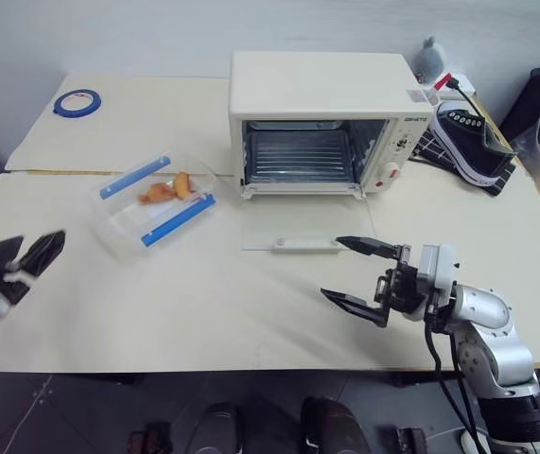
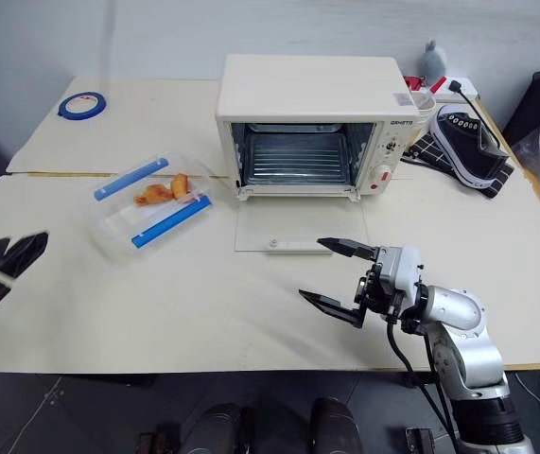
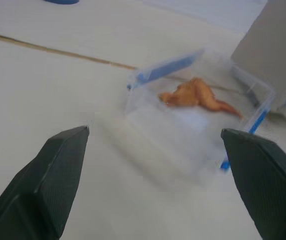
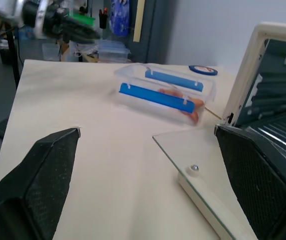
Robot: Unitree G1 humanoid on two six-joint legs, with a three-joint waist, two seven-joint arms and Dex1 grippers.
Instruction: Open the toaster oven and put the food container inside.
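Pictured on a cream table [image 1: 109, 312]: toaster oven [image 1: 322, 118] with door [image 1: 298, 227] dropped flat, food container [image 1: 156, 200] just left of it, black sneaker [image 1: 473, 142] and blue tape roll [image 1: 78, 101] behind, left gripper [image 1: 19, 257] and right gripper [image 1: 357, 271] both spread, empty; labels unreadable.

My 2 matt black fingers [image 4: 47, 175] show a fine woven texture. The food container [image 1: 156, 201] is clear glossy plastic with blue plastic clips. The toaster oven [image 1: 322, 95] has a smooth cream shell, a glass door [image 1: 293, 229] and a metal rack.
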